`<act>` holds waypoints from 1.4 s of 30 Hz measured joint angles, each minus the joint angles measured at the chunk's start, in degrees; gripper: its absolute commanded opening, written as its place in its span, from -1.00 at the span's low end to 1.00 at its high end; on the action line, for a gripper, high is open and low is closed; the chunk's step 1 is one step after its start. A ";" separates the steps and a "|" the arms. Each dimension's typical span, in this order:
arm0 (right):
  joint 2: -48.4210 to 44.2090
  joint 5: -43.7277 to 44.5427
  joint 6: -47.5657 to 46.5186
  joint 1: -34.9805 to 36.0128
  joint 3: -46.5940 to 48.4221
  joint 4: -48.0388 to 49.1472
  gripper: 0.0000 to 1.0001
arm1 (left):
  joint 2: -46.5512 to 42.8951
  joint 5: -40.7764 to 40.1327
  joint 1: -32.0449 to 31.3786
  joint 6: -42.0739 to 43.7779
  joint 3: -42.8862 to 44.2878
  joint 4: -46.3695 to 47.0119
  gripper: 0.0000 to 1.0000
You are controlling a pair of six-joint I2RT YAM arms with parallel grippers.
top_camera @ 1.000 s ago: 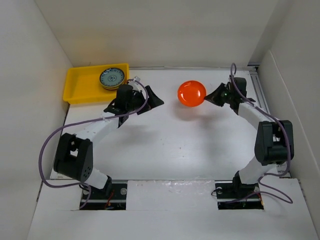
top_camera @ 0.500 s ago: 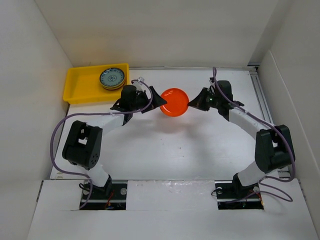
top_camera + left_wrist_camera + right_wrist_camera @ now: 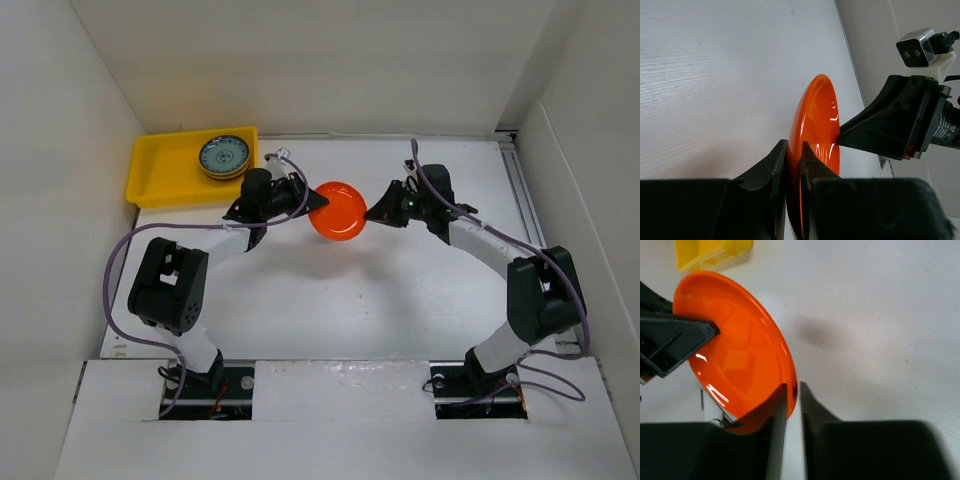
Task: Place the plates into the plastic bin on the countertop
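The orange plate (image 3: 337, 210) is held tilted above the middle of the table (image 3: 330, 300), with the left arm's fingers (image 3: 769, 170) and the right arm's fingers (image 3: 776, 412) pinching opposite rims. The right should let go only once the left's grip is firm. The left can then carry the plate level to the yellow bin (image 3: 160, 172), onto the teal-patterned plate (image 3: 224, 155).

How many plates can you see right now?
2. An orange plate is gripped at mid-table by the left fingers and right fingers; a teal plate sits in the bin. More may be hidden beneath the teal one.
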 measured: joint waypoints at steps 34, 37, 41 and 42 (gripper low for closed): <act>-5.75 1.38 -4.76 2.01 -16.68 2.95 1.00 | 26.84 -23.98 30.42 -7.45 42.73 -27.06 0.14; -7.82 1.03 -4.74 2.23 -16.83 2.91 1.00 | 26.84 -23.76 30.42 -7.78 43.89 -27.26 0.99; -12.70 1.09 -4.70 3.34 -16.81 2.91 1.00 | 26.08 -24.37 30.42 -8.15 43.95 -29.22 0.99; -13.88 1.25 -4.70 3.87 -16.70 2.67 1.00 | 25.86 -24.85 30.40 -8.09 44.22 -30.49 0.99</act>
